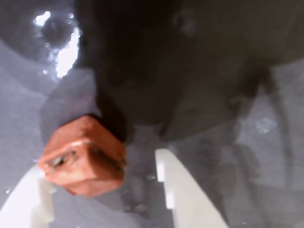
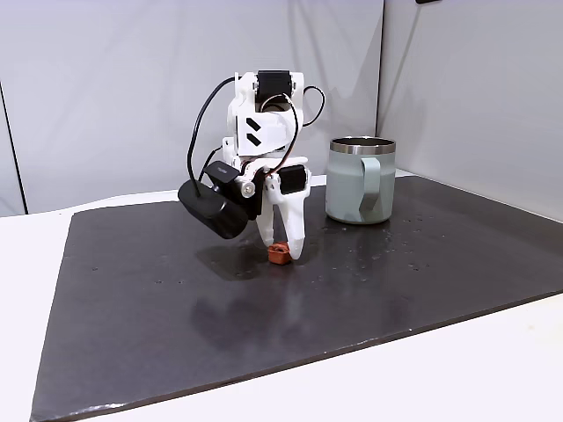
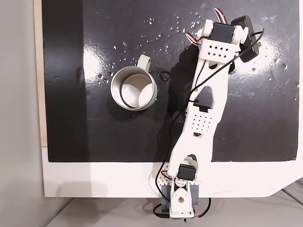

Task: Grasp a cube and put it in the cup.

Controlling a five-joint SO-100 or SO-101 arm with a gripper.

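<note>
**One cube at the fingertips, one cup standing apart**

There is one cube [image 2: 279, 253], small and reddish-brown, lying on the dark mat [image 2: 176, 325] directly under the arm [image 3: 203, 118]. In a fixed view from the side, the gripper [image 2: 283, 252] points straight down with its two white fingers [image 2: 295, 229] reaching the mat, and the cube sits at their tips. The wrist view shows the same cube [image 1: 83, 156] large and blurred, lying against the left finger [image 1: 23, 202], while the right finger [image 1: 185, 190] stands clear of it with bare mat between them. The jaws are parted, not clamped on the cube; only one finger appears to touch it.

There is one cup [image 2: 360, 180], a pale grey-green mug with a steel rim, upright on the mat. In the side view it stands to the right of the gripper and a little farther back, well apart from the cube, its handle turned toward the camera. In a fixed view from above, the cup [image 3: 133, 89] lies to the left of the arm, and its inside looks bare.

One black camera [image 2: 214, 208] hangs off the wrist beside the fingers. The mat rests on a white table [image 3: 94, 179], and small specks or droplets dot the mat's surface near the cup.
</note>
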